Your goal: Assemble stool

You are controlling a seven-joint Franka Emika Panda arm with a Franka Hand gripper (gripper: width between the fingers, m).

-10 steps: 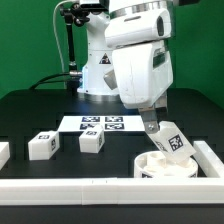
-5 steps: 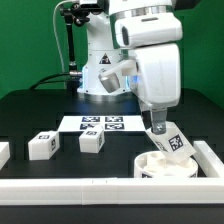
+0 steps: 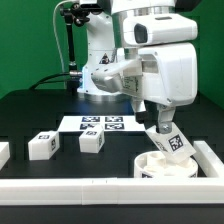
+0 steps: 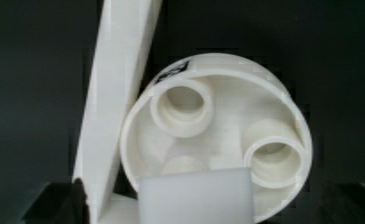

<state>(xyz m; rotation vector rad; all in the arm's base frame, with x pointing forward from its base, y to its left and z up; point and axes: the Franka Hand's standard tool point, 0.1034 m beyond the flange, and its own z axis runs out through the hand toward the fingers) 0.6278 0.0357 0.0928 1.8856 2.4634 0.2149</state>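
The round white seat (image 3: 163, 167) lies socket side up near the front rail on the exterior view's right. One tagged leg (image 3: 172, 142) stands tilted in it. My gripper (image 3: 158, 121) hangs open just above that leg's top, without gripping it. Two more tagged legs (image 3: 42, 145) (image 3: 92, 141) sit loose on the black table to the exterior view's left. In the wrist view the seat (image 4: 211, 120) shows two empty round sockets. The standing leg (image 4: 232, 200) is a blurred white block close under the camera, between the jaws of my gripper (image 4: 205, 212).
The marker board (image 3: 103, 124) lies flat behind the loose legs. White border rails run along the front (image 3: 80, 185) and the exterior view's right (image 3: 210, 155); one rail (image 4: 122, 90) passes right beside the seat. A white piece (image 3: 3, 153) is cut off at the left edge.
The gripper has turned but otherwise barely moved. The leg in the seat and the loose legs have stayed put.
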